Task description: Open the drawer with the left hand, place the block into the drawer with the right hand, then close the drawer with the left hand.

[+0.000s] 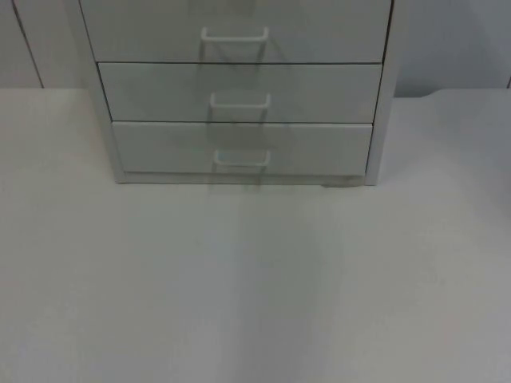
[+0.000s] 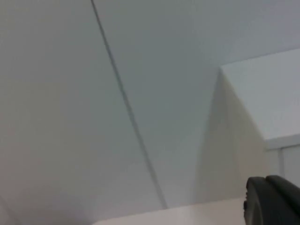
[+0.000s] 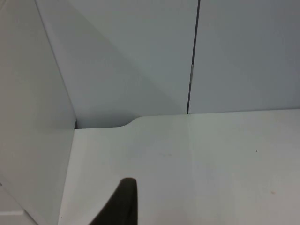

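A white cabinet with three drawers stands at the back middle of the table. The top drawer, the middle drawer and the bottom drawer are all shut flush, each with a white bar handle. My left gripper is in motion off to the cabinet's left, facing the cabinet's side and the grey wall. My right gripper hovers high over the table to the cabinet's right, with the cabinet's side close by.
The grey partition wall closes the table at the back, with a vertical seam in it. The table's rear edge has a rounded notch beside the cabinet. Bare white table stretches in front of the cabinet.
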Controlling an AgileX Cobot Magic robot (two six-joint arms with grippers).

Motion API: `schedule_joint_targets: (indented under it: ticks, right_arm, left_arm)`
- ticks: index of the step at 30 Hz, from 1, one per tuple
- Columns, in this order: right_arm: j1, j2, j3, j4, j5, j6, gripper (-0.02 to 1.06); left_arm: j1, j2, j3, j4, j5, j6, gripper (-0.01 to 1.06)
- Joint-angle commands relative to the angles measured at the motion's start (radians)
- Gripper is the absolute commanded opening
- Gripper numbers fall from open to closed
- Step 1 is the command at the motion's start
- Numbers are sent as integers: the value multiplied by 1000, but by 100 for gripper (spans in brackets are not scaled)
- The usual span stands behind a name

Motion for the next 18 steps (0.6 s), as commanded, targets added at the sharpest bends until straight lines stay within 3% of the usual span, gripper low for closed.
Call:
schedule_joint_targets:
  ticks: [1,3,9,18]
  right_arm:
    - [-2,-7,5,6,-10,2,105]
    - [-2,-7,5,9,-10,2,105]
    - [-2,-7,5,14,-7,2,105]
    - [-2,-7,5,18,-5,2,105]
  left_arm:
    - [-2,-15,-4,-29,48,53,0]
    - [-2,-24,-4,-78,62,60,0]
    - [-2,-114,-4,-355,123,330,0]
    - [-2,-223,33,-416,217,372,0]
